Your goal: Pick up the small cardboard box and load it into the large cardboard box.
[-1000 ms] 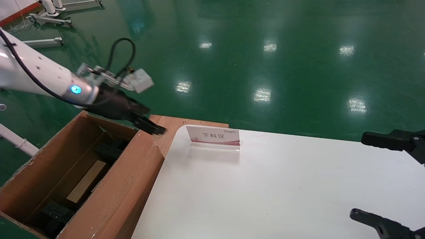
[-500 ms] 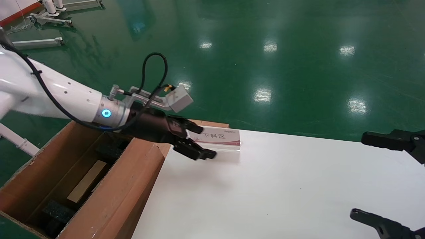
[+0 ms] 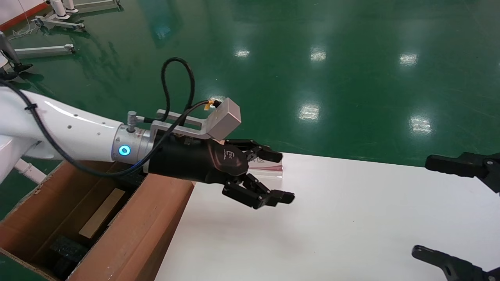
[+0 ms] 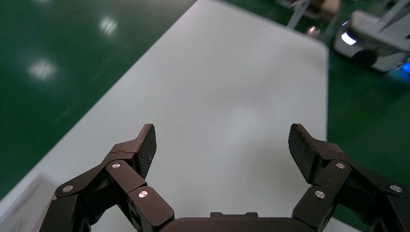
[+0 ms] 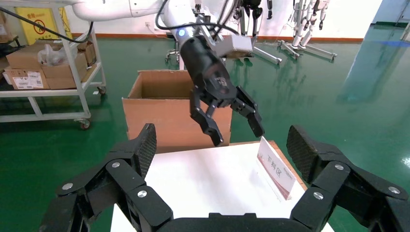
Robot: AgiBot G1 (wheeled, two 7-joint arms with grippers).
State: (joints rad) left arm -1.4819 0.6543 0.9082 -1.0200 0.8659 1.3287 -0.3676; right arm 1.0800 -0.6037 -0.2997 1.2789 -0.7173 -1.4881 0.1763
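A glossy green workshop floor runs out behind a white table (image 3: pixel 332 218), and over that table's far-left corner I hold my left claw (image 3: pixel 279 177), fingers spread wide with nothing between them. Reaching outward from it, the nearest thing is a small acrylic sign (image 3: pixel 269 167) with red print, standing just beyond my upper finger and partly hidden by it; the tabletop beneath and ahead of me is bare white. Behind my wrist, beside the table's edge, stands the large cardboard box (image 3: pixel 129 242), flaps up and mouth open, placed low and close so that I need only swing across and lower things in. At its bottom, back behind and below my forearm, a flat tan piece that I take for the small cardboard box (image 3: pixel 102 212) lies between black foam blocks (image 3: pixel 66 249), which I judge are there to keep it from sliding. That suggests the loading is done and I am open because I have nothing to carry. Far across the table my right claw (image 3: pixel 457 212) hangs over the opposite edge, also spread and idle, out of the way.
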